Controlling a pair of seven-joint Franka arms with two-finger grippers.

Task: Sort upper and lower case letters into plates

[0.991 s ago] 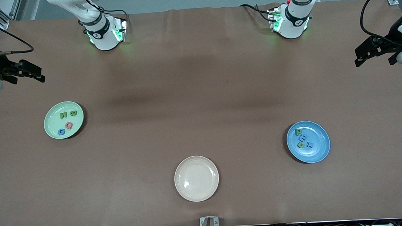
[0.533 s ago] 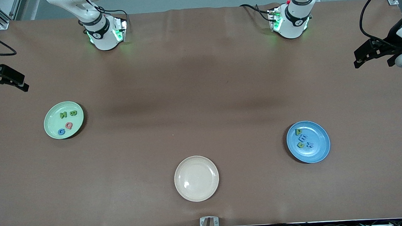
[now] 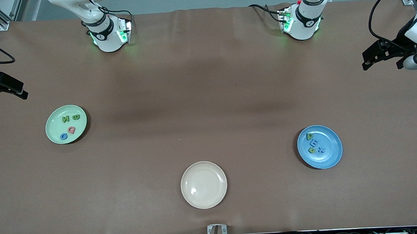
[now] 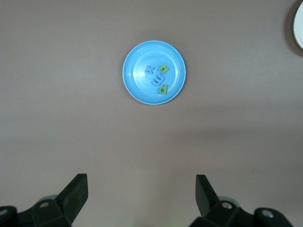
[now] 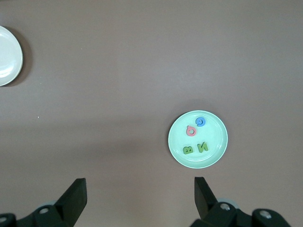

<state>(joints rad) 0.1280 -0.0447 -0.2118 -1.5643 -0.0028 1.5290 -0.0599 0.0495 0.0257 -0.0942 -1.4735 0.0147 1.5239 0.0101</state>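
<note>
Both tools hang wide and empty: left tool (image 3: pixel 369 57) over its bench end, right tool (image 3: pixel 12 88) over its own. Every letter already lies in the green plate (image 3: pixel 54 134) or the blue plate (image 3: pixel 333 155), so the sound move is simply to hold both arms clear.

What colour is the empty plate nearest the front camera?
Cream-beige. The empty plate shows best in the front view.

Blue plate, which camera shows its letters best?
The left wrist view: the blue plate sits unobstructed and its letters look largest. The front view shows them smaller; the right wrist view misses the plate.
</note>
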